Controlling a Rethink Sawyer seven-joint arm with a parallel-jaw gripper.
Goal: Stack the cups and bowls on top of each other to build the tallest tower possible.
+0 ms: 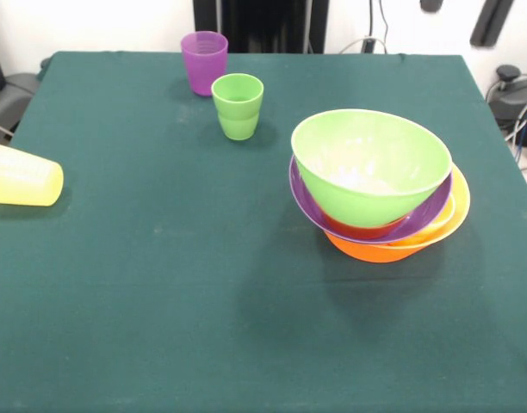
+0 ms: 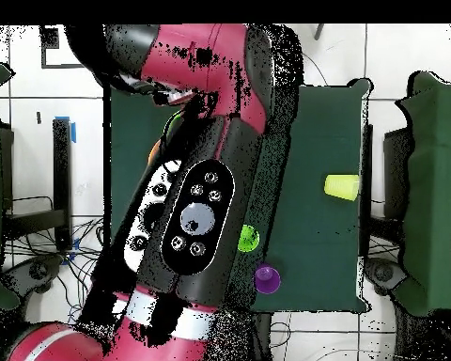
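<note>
Above the worktop (image 1: 160,284), in the overhead view, the red and black arm (image 2: 206,216) reaches across the green cloth and hides much of it. The end effector shows at the top right of the front view, wide open and holding nothing.

In the front view the tower stands at the right of the worktop. Its base is the yellow-orange bowl (image 1: 384,249). Inside that sits the wide purple bowl (image 1: 308,205), then a small red bowl (image 1: 362,231), of which only a dark reddish strip shows. The deep lime green bowl (image 1: 371,163) is on top. All the bowls are nested mouth up, and the top one leans a little towards the right. There is no cup on the pile.

Three cups stand apart from the tower. A lime green cup (image 1: 238,107) is upright at the far middle of the cloth. A purple cup (image 1: 204,62), also upright, is just behind it and near the far edge. A pale yellow cup (image 1: 22,175) lies on its side at the left edge, well away from the others, with its mouth turned to the left.
</note>
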